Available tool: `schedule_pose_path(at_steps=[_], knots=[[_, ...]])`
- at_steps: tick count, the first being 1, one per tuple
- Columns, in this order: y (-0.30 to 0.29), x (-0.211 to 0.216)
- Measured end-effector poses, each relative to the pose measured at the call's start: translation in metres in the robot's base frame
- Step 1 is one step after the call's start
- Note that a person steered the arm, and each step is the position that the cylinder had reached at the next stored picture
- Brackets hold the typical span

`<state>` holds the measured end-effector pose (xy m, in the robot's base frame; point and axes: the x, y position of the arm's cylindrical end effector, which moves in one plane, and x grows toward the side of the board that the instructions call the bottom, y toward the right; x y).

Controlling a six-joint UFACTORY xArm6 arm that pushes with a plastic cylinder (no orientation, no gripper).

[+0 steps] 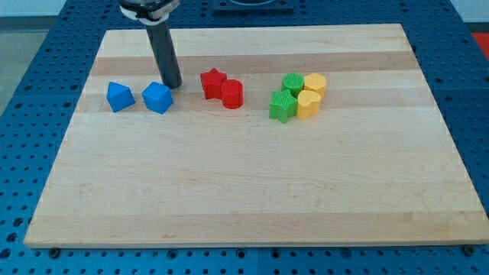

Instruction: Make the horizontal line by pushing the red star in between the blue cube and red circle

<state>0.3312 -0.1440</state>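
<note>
wooden board (pixel 252 191) lay on a blue pegboard (pixel 46 61). my tip (pixel 173 85) stood upper left, touching the blue cube's (pixel 157 98) upper right; no jaws, just a rod. red star (pixel 213 82) sat right of it, touching the red circle (pixel 232 94), near centre top.

Arm (pixel 163 53) cut off at view's top, its upper part unseen

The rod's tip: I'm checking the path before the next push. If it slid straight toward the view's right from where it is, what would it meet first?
Probably the red star. My tip sits just upper right of the blue cube, and the star is the nearest block to its right, though depth is hard to judge.
</note>
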Motion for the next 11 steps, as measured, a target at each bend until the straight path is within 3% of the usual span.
schedule_pose_path(at_steps=[1, 3, 4, 11], knots=[[0.014, -0.027], [0.100, -0.030], [0.106, -0.029], [0.062, 0.017]])
